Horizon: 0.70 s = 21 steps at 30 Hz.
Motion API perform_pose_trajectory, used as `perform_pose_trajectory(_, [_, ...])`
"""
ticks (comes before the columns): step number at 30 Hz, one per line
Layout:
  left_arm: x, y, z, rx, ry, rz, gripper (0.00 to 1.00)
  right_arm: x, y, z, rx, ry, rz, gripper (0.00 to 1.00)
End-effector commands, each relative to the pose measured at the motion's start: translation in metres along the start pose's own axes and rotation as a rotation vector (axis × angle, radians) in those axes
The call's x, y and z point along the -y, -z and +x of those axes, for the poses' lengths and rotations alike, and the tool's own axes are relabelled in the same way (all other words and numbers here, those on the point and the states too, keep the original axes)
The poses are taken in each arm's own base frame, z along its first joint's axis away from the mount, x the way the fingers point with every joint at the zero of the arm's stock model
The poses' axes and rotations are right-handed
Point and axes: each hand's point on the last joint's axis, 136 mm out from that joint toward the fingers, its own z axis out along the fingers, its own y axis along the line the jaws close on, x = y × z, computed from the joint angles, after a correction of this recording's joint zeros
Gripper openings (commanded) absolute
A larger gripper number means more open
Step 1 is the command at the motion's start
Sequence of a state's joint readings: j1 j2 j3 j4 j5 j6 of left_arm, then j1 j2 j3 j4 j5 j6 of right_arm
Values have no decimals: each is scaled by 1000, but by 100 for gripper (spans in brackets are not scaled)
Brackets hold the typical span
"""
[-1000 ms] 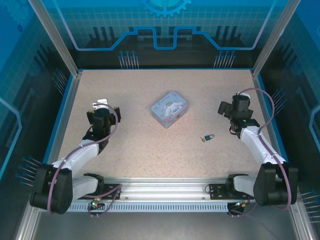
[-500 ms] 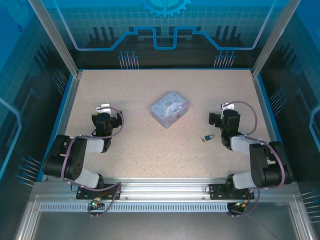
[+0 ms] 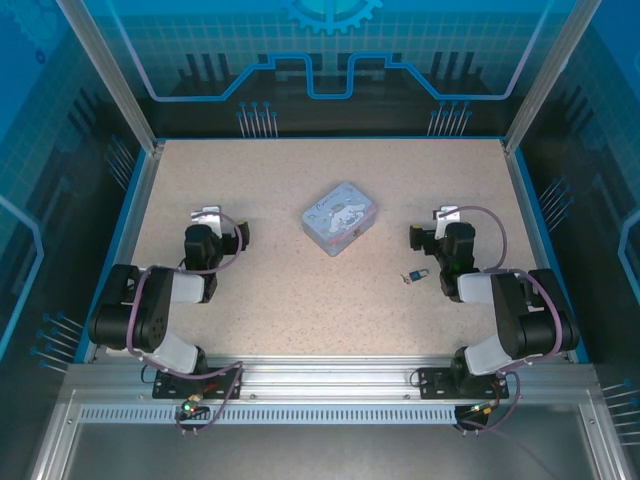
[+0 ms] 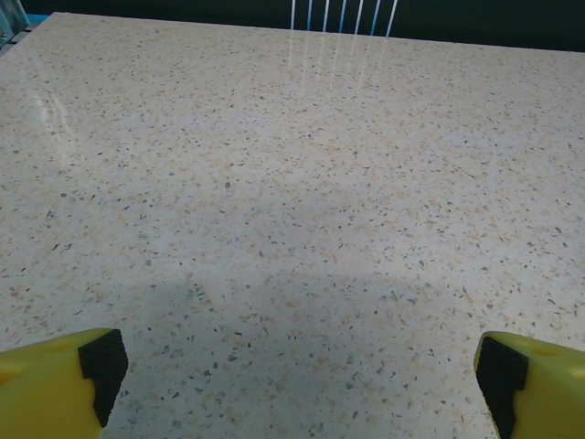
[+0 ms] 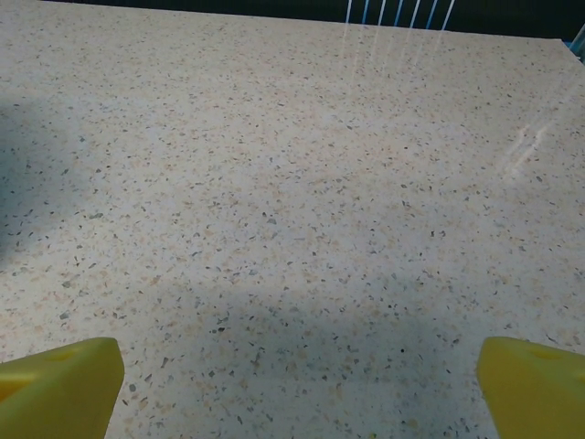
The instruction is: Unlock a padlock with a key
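The tiny dark bluish-grey padlock lies on the speckled table right of centre. A small silvery key on its ring rests against the padlock's left side. My right gripper hangs low just behind the padlock, a short way apart from it. In the right wrist view its yellow fingers stand wide apart around bare table, so the gripper is open. My left gripper is at the left side of the table, far from the padlock. It is open too, with its yellow fingers spread over bare table.
A pastel-blue cartoon-print tin sits at the table's middle, between the two grippers. Blue walls and aluminium posts fence the table. Both arms are folded back over their bases at the near rail.
Both arms have folded back and dropped lower. The right gripper came left and nearer to the padlock; the left gripper shifted slightly. The padlock and key have not moved.
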<state>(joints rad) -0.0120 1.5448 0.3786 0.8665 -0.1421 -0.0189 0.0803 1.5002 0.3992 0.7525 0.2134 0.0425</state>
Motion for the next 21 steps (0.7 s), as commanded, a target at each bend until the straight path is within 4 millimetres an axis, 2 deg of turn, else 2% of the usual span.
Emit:
perform_pose_trajectory(1, [7, -2, -11, 41, -13, 36, 99, -1, -1, -15, 49, 16, 8, 100])
perform_pose_trajectory(21, [7, -1, -11, 40, -13, 38, 99, -1, -2, -14, 46, 4, -22, 100])
